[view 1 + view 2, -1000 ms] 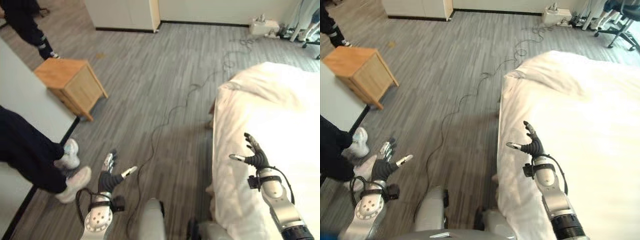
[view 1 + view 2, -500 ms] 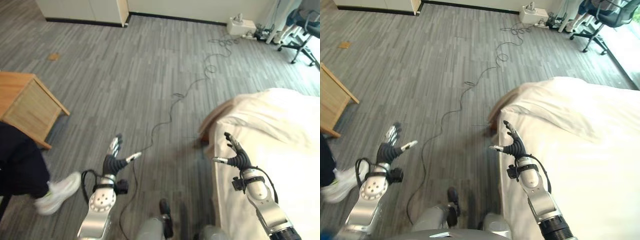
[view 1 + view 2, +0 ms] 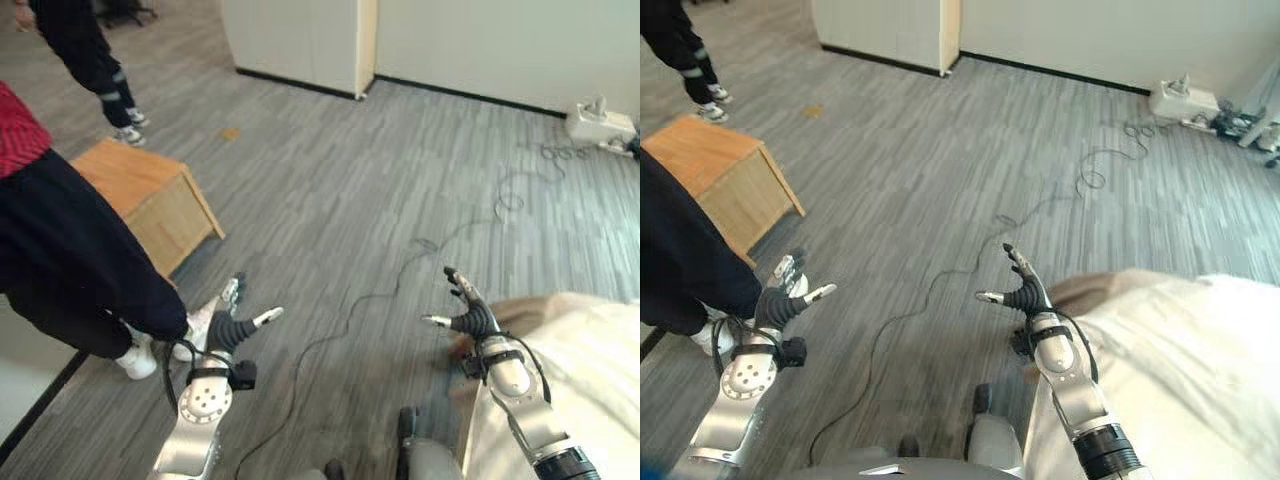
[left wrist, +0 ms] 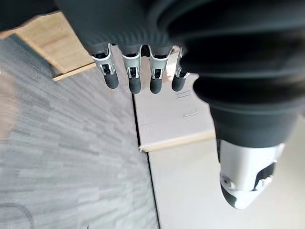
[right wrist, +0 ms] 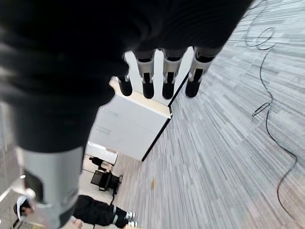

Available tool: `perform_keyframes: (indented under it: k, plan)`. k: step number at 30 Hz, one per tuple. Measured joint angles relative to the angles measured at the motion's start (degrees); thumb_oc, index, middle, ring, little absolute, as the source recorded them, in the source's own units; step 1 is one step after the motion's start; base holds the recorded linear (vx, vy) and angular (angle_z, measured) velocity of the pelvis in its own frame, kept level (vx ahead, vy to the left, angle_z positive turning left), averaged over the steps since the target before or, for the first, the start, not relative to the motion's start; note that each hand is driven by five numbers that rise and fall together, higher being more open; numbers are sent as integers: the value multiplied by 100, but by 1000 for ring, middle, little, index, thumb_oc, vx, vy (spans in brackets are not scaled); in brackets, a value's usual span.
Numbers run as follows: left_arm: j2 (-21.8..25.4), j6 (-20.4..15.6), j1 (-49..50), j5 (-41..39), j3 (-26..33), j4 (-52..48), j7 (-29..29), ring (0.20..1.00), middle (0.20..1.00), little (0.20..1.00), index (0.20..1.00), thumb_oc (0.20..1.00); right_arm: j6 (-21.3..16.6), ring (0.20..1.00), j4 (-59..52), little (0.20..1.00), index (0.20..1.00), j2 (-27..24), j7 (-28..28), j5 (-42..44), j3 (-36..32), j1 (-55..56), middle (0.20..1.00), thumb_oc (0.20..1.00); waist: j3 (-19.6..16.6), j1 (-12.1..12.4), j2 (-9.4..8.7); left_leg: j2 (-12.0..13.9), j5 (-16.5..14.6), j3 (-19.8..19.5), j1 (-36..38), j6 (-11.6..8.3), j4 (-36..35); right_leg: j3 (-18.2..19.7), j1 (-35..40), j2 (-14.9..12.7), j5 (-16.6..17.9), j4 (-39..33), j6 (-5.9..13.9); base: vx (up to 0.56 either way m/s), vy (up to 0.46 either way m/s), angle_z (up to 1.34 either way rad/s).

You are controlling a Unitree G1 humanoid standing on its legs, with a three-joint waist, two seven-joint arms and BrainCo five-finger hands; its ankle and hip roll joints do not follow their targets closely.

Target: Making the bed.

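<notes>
one bed [image 3: 1200,350], one wooden nightstand [image 3: 150,195], two persons [image 3: 70,250] [image 3: 85,45], one white cabinet [image 3: 300,45].

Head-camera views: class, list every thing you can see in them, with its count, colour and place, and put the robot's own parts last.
Bed cover: one, cream-white, lower right, beside the right arm.
Wooden cabinet: one, light wood, on the floor at the left.
Floor: grey plank pattern, across the middle.
Cable: one, thin and dark, winding over the floor from the centre towards the far right.
White box: one, by the far wall, right.
Cupboard: one, off-white, against the far wall.
People: two in dark clothes, one close at the left, one at the far left.
Left robot hand: silver and dark, fingers open, over the floor.
Right robot hand: same colours, open, near the bed corner.
</notes>
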Motion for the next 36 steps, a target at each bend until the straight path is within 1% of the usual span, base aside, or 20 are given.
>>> perform_keyframes:
  k: [4, 11, 12, 13, 14, 16, 17, 19, 20, 22, 24, 25, 26, 27, 29, 31, 33, 34, 35, 36]
  plan:
    - [-2, 0, -60, -1, 4, -2, -59, 1000, 1000, 1000, 1000, 1000, 2, 1000, -5, 1000, 1000, -81, 3, 0, -1, -7, 1000, 1000, -24, -59, 172, 316, -47, 85, 44, -182, -37, -20, 188, 359, 79, -408, -104, 182, -85, -19]
    - [-42, 1, -62, -5, 11, -24, -85, 1000, 1000, 1000, 1000, 1000, 11, 1000, -25, 1000, 1000, -223, 18, 14, -23, 32, 1000, 1000, 4, -133, 180, 594, 91, 261, -171, -387, -205, -68, -104, 638, 55, -558, -206, 77, -75, -14]
    - [-204, -1, -115, -28, 17, -28, -159, 1000, 1000, 1000, 1000, 1000, 15, 1000, -38, 1000, 1000, -463, 18, 30, -35, 17, 1000, 1000, 256, -163, 428, 772, 128, 273, -54, -447, -329, -331, -16, 745, -30, -554, -213, 0, 0, 0]
    - [-304, -147, -99, -108, 22, 286, -161, 1000, 1000, 1000, 1000, 1000, 2, 1000, 122, 1000, 1000, -467, 34, 35, -44, 47, 1000, 1000, 269, -129, 439, 768, 141, 317, -75, -476, -311, -374, 9, 723, -60, -530, -243, 15, -11, 10]
    - [-538, -287, -410, -311, 141, 1340, -151, 1000, 1000, 1000, 1000, 1000, -26, 1000, 466, 1000, 1000, -497, 78, 36, -67, -10, 1000, 1000, 280, -109, 451, 748, 133, 404, -69, -529, -159, -411, 123, 663, -61, -530, -270, -4, 14, 23]
    - [-1059, 137, -624, -703, 373, 3560, 47, 1000, 1000, 1000, 1000, 1000, 207, 1000, 1182, 1000, 1000, -551, 167, 35, -255, 117, 1000, 1000, 295, -164, 454, 718, 39, 648, -127, -630, 23, -562, 291, 543, -103, -560, -381, 69, 44, 45]
    - [-1072, 295, -364, -726, 337, 3480, 58, 1000, 1000, 1000, 1000, 1000, 263, 1000, 1277, 1000, 1000, -547, 164, 32, -300, 156, 1000, 1000, 294, -170, 453, 692, 8, 614, -183, -577, 34, -588, 245, 517, -105, -552, -377, 108, 98, 46]
    - [-943, 319, 148, -663, 199, 2972, 47, 1000, 1000, 1000, 1000, 1000, 278, 1000, 1404, 1000, 1000, -548, 160, 24, -425, 289, 1000, 1000, 371, -104, 282, 612, 70, 457, -347, -465, 27, -670, 104, 428, -76, -530, -332, 73, 105, 41]
    - [-739, 425, 285, -451, 48, 2320, 57, 1000, 1000, 1000, 1000, 1000, 280, 1000, 1402, 1000, 1000, -513, 123, 9, -569, 371, 1000, 1000, 387, 65, 169, 494, 129, 401, -370, -377, 2, -683, 94, 361, 15, -508, -237, 29, 107, 34]
    - [-517, 283, 315, -119, -25, 1465, 37, 1000, 1000, 1000, 1000, 1000, 231, 1000, 1430, 1000, 1000, -471, 104, -23, -607, 334, 1000, 1000, 379, 188, 111, 432, 145, 375, -353, -316, 6, -756, 63, 243, -43, -273, -174, 37, 104, 27]
    - [-300, 98, 41, 73, -21, 1107, 63, 1000, 1000, 1000, 1000, 1000, 220, 1000, 1601, 1000, 1000, -361, 57, -28, -584, 191, 1000, 1000, 350, 148, 106, 474, 206, 346, -345, -198, 12, -873, -1, 81, -280, 92, 139, 106, 76, 26]
    - [-231, 28, -217, 146, 37, 1054, 87, 1000, 1000, 1000, 1000, 1000, 226, 1000, 1623, 1000, 1000, -308, 49, -39, -550, 169, 1000, 1000, 304, 167, 99, 479, 157, 364, -341, -126, 46, -997, -118, -2, -538, 425, 443, 136, 72, 5]
    - [-210, 13, -310, 212, 81, 1028, 112, 1000, 1000, 1000, 1000, 1000, 227, 1000, 1631, 1000, 1000, -283, 43, -69, -525, 154, 1000, 1000, 289, 160, 89, 510, 106, 368, -328, -82, 56, -1093, -277, -110, -676, 883, 487, 232, 54, 9]
    - [-194, 5, -422, 222, 119, 1038, 210, 1000, 1000, 1000, 1000, 1000, 228, 1000, 1660, 1000, 1000, -225, 8, -90, -532, 171, 1000, 1000, 261, 113, 93, 561, 113, 324, -340, -56, 99, -1210, -524, -371, -934, 1871, 557, 225, 10, 13]
    - [-188, 0, -492, 219, 120, 1022, 279, 1000, 1000, 1000, 1000, 1000, 236, 1000, 1633, 1000, 1000, -221, -3, -91, -554, 250, 1000, 1000, 191, 66, 29, 610, 92, 264, -276, -77, 70, -1220, -641, -489, -1060, 2251, 645, 254, -22, 4]
    - [-124, 1, -406, 197, 123, 994, 304, 1000, 1000, 1000, 1000, 1000, 230, 1000, 1458, 1000, 1000, -211, -18, -91, -566, 413, 1000, 1000, 101, -12, -83, 655, 95, 155, -235, -112, -12, -1137, -489, -493, -1064, 1633, 632, 334, -73, 3]
    - [-139, 2, -350, 169, 122, 1016, 295, 1000, 1000, 1000, 1000, 1000, 233, 1000, 1367, 1000, 1000, -224, -61, -90, -629, 494, 1000, 1000, 50, -100, -173, 849, 111, 78, -152, -207, -138, -1324, -205, -298, -697, 714, 325, 440, -142, 13]
    - [-187, 2, -304, 169, 125, 1018, 296, 1000, 1000, 1000, 1000, 1000, 233, 1000, 1366, 1000, 1000, -243, -79, -90, -639, 493, 1000, 1000, 52, -140, -132, 938, 107, 73, -74, -213, -204, -1441, -93, -197, -671, 582, 245, 389, -142, 11]
    - [-330, 7, -204, 169, 111, 1023, 290, 1000, 1000, 1000, 1000, 1000, 233, 1000, 1348, 1000, 1000, -331, -140, -91, -695, 522, 1000, 1000, 32, -197, -1, 1040, 181, 127, 27, -369, -259, -1726, 112, -63, -592, 388, 32, 458, -132, -1]
    - [-442, 5, -133, 170, 106, 973, 288, 1000, 1000, 1000, 1000, 1000, 237, 1000, 1331, 1000, 1000, -481, -185, -92, -730, 516, 1000, 1000, 39, -185, 151, 1115, 163, 225, 121, -411, -315, -1720, 183, 41, -611, 376, 1, 440, -97, -15]
